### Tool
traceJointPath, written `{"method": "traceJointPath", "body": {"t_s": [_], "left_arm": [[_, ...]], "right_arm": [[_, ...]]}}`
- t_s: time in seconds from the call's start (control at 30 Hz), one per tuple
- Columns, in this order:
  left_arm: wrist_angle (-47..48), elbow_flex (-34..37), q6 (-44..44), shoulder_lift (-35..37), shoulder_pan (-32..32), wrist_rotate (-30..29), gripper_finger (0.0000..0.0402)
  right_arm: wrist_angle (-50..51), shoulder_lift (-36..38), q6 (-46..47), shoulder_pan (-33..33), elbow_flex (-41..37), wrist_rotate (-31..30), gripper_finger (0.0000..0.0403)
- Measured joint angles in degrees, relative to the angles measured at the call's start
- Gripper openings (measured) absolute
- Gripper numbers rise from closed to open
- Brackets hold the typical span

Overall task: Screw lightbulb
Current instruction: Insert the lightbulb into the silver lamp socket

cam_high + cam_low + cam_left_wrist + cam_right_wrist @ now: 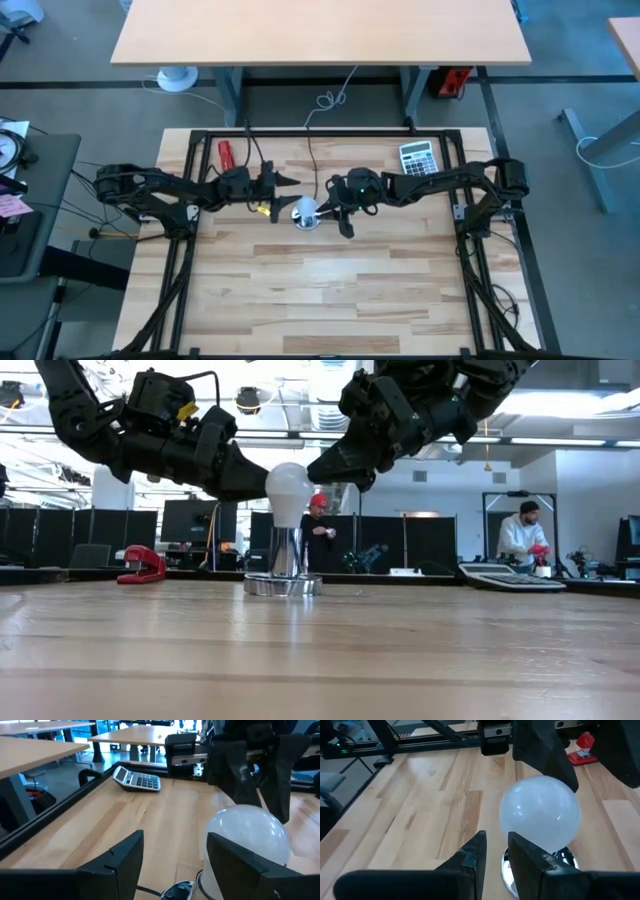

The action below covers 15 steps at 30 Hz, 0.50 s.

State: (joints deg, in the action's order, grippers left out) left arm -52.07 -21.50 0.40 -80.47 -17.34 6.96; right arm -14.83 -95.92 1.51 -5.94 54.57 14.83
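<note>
The lightbulb [289, 493] stands upright in a shiny metal socket [284, 570] on the bench [320, 650]. The left tool [243, 478] and right tool [335, 468] flank it. A red stapler [141, 564] and a calculator [508, 578] lie farther back.

You see two matte black arms built of chunky jointed segments, with black cables looped along their housings. The left arm [160, 190] carries a small yellow tag near its wrist. A small green light shows on a dark part beyond the bench. Each gripper's fingers [120, 865] are flat, dark, angular plates with bevelled edges.
</note>
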Motion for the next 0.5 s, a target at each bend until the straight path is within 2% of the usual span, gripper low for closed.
{"method": "traceJointPath", "body": {"t_s": [0.2, 0.5], "left_arm": [[4.48, -0.30, -0.67, 0.08, -0.02, -0.02, 0.0207], [21.47, -0.26, 0.42, 7.14, -0.15, -5.11, 0.0207]], "right_arm": [[2.42, 1.48, 0.49, 0.23, 0.00, -2.84, 0.0091], [4.46, 4.59, -1.54, -2.48, 0.00, -2.95, 0.0091]]}}
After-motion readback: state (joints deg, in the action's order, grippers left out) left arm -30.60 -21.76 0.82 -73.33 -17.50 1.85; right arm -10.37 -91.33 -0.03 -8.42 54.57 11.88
